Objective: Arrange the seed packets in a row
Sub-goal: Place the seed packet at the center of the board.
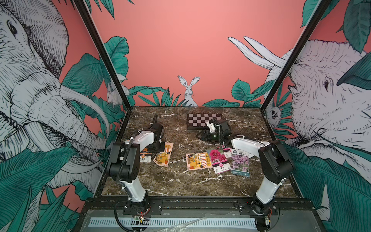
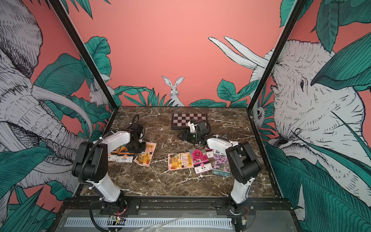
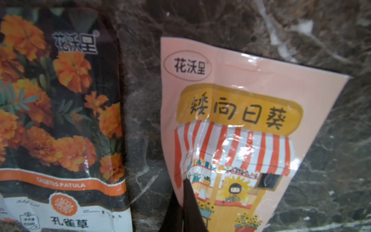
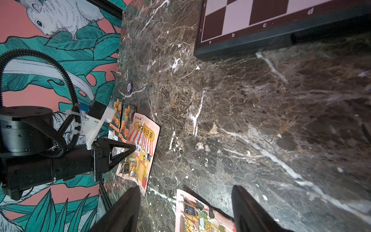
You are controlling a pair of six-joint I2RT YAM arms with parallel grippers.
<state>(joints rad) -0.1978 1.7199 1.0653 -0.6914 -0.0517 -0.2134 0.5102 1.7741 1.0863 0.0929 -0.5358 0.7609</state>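
Table (image 1: 180, 186) holds seed packets (image 1: 217, 160) clustered at nine and three o'clock, overlapping at three; the left gripper (image 3: 184, 198) seems clamped on the shop packet (image 3: 230, 124) by its edge, glossy, so it may slip; right gripper (image 4: 185, 189) hangs with jaws apart.

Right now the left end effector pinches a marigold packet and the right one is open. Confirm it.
Wrong packet: the left end effector is shut on the striped shop packet; the marigold packet lies beside it, apart, in the left wrist view. The right end effector is open.
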